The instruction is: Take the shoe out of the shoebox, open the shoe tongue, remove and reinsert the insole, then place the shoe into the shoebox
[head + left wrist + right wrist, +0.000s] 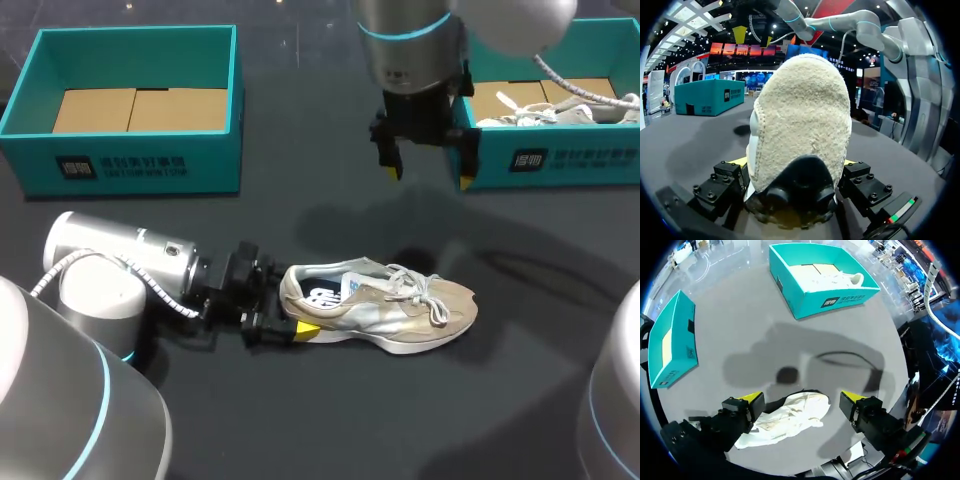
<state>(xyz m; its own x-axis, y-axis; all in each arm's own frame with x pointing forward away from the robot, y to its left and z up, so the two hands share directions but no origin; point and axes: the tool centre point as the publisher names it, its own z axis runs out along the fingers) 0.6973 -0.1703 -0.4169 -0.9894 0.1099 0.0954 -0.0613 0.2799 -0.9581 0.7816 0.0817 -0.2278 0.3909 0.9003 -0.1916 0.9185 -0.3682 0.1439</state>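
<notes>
A beige sneaker (385,305) with white laces stands upright on the dark table, toe pointing right. My left gripper (290,308) holds its heel from the left, one finger on each side. In the left wrist view the fuzzy heel (802,115) fills the space between the fingers (722,182). My right gripper (430,178) hangs open high above the table, behind the shoe and in front of the right shoebox (560,160). Seen from the right wrist, the sneaker (790,422) lies far below that gripper (802,405), with nothing between its fingers.
A teal shoebox (130,165) with a bare cardboard floor stands at the back left. The right teal shoebox (810,300) holds a second pale shoe (560,110). The left arm's body lies low along the table's left side.
</notes>
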